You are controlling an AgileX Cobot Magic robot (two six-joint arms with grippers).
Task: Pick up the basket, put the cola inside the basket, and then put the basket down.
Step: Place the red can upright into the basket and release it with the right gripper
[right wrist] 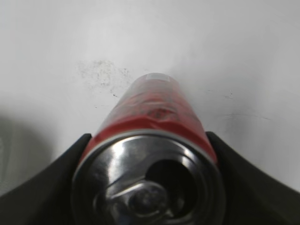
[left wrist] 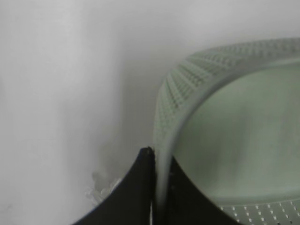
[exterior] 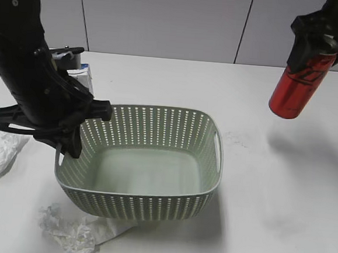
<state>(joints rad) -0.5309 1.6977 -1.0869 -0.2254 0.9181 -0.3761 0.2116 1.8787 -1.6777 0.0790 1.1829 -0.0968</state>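
Left tool (exterior: 68, 145) points down, fingers pinched on a thin wall; right tool (exterior: 311, 47) is raised, tilted, fingers clamped

A white bench (exterior: 281, 188) fills the scene, backed by a pale panelled wall (exterior: 165, 21) with dark vertical seams. A crumpled white tissue (exterior: 3, 151) lies at the left edge. Another crumpled tissue (exterior: 70, 231) lies at the near left. A white-and-blue carton (exterior: 82, 73) stands at the far left, mostly hidden. Faint grey scuffs (exterior: 235, 137) mark the bench right of centre; the right wrist view shows a similar speckled smudge (right wrist: 101, 72).
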